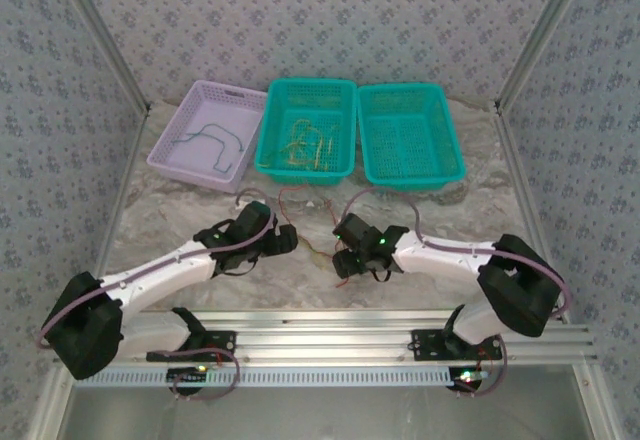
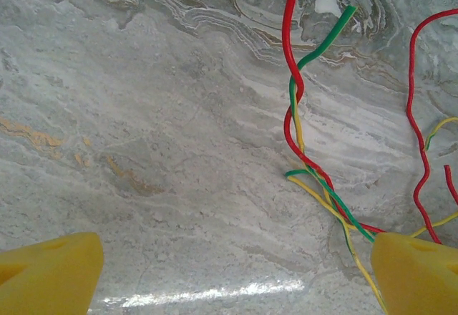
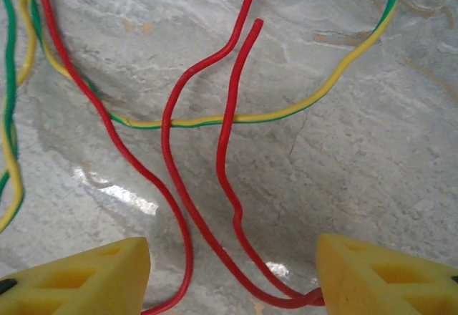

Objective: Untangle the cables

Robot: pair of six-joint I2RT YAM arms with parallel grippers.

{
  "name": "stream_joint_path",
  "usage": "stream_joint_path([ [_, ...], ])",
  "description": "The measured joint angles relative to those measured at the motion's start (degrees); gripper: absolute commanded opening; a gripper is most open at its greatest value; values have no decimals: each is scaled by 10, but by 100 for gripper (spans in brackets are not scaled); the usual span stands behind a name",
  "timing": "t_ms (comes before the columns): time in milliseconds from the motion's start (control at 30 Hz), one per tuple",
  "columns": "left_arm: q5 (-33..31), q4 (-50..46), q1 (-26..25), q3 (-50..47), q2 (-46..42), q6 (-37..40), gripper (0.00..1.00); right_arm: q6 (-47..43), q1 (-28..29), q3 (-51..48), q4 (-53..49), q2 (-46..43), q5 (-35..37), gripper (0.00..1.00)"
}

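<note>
The top view gives what the wrist cameras miss: beyond both jaws three baskets stand in a row. The lilac basket point(image 1: 228, 89) holds a grey-blue cable point(image 1: 215, 145), the middle teal basket point(image 1: 310, 84) holds yellowish cables, and the right teal basket point(image 1: 400, 88) stands beside it. The loose cables point(image 2: 297, 114) lie on the surface point(image 2: 143, 114) between the two arms.

The left jaws are spread wide with bare marble between the fingers point(image 2: 50, 272). A twisted red, green and yellow strand runs down to the finger at the right of that view (whether it touches, I cannot tell).

The right jaws are parted and pinch nothing. Two red cables point(image 3: 229, 136) lie between them, one reaching the finger at the right. A green-yellow cable point(image 3: 179, 123) crosses ahead.

A free band of surface separates jaws and baskets.
</note>
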Motion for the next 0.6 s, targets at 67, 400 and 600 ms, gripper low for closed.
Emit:
stream_joint_path([
  [67,-1,2,-2,1,0,0,96,-2,2,0,0,5,13,56],
  [400,-3,8,-6,5,1,-2,96,-17,-1,7,26,42,28,27],
  [600,-3,11,-14,5,17,-4,95,-30,-3,22,31,60,15,0],
])
